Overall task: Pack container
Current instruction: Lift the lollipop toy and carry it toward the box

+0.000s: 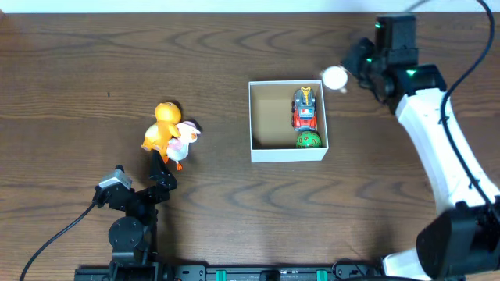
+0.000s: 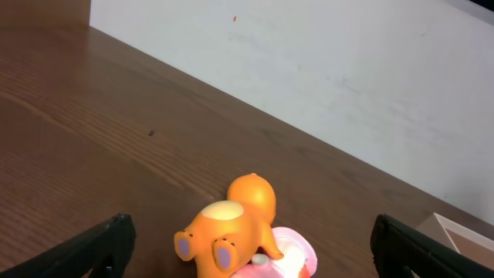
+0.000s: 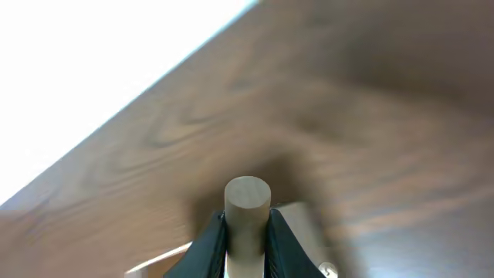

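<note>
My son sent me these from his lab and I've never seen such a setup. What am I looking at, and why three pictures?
It is one moment seen by three cameras. One looks down on a wooden table with two robot arms. The others sit on the arms' wrists.

The right gripper is closed on a pale cylindrical piece, near the white container. That box already holds a red toy vehicle and a green ball.

The left gripper is open, just short of an orange toy and a pink and white toy, which touch each other.
</note>
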Controlling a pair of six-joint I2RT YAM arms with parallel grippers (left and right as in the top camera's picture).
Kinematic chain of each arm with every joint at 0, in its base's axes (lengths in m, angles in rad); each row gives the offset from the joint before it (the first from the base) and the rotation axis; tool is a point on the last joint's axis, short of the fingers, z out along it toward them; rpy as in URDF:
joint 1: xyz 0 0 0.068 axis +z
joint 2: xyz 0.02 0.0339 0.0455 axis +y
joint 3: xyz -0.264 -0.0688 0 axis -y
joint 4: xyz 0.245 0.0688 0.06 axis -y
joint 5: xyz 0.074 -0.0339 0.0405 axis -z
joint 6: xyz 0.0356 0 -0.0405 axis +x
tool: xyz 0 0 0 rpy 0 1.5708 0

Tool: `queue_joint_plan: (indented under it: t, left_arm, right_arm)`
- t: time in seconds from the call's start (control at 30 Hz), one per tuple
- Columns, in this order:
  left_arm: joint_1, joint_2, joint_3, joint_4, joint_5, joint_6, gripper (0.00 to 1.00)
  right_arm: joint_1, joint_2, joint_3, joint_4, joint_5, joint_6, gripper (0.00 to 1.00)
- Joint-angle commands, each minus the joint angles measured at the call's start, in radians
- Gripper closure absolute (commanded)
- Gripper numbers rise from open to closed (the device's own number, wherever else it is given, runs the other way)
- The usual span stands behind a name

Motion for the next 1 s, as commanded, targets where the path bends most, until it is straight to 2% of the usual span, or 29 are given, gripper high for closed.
queue_joint_plan:
  t: [0.0,0.13,0.43,0.63,0.97]
  left_arm:
    - [0.001,0.002,-0.023,-0.033,-0.008,0.013,0.02]
    - [0.001,0.002,-0.023,-0.033,-0.008,0.013,0.02]
    - [0.001,0.002,-0.023,-0.033,-0.008,0.013,0.02]
    - [0.001,0.002,-0.023,-0.033,-0.008,0.013,0.02]
    - [0.001,0.002,-0.023,-0.033,-0.008,0.013,0.02]
  right_arm:
    - [0.096,-0.047,0.066,0.016,-0.013,-0.061,0.88]
    - [0.205,-0.047,0.08,0.057,0.0,-0.15,0.86]
    - [0.39,-0.004,0.076,0.059,0.183,-0.331,0.83]
    - [0.434,0.085,0.076,0.058,0.182,-0.338,0.81]
    - [0.445,0.217,0.076,-0.001,0.182,-0.338,0.87]
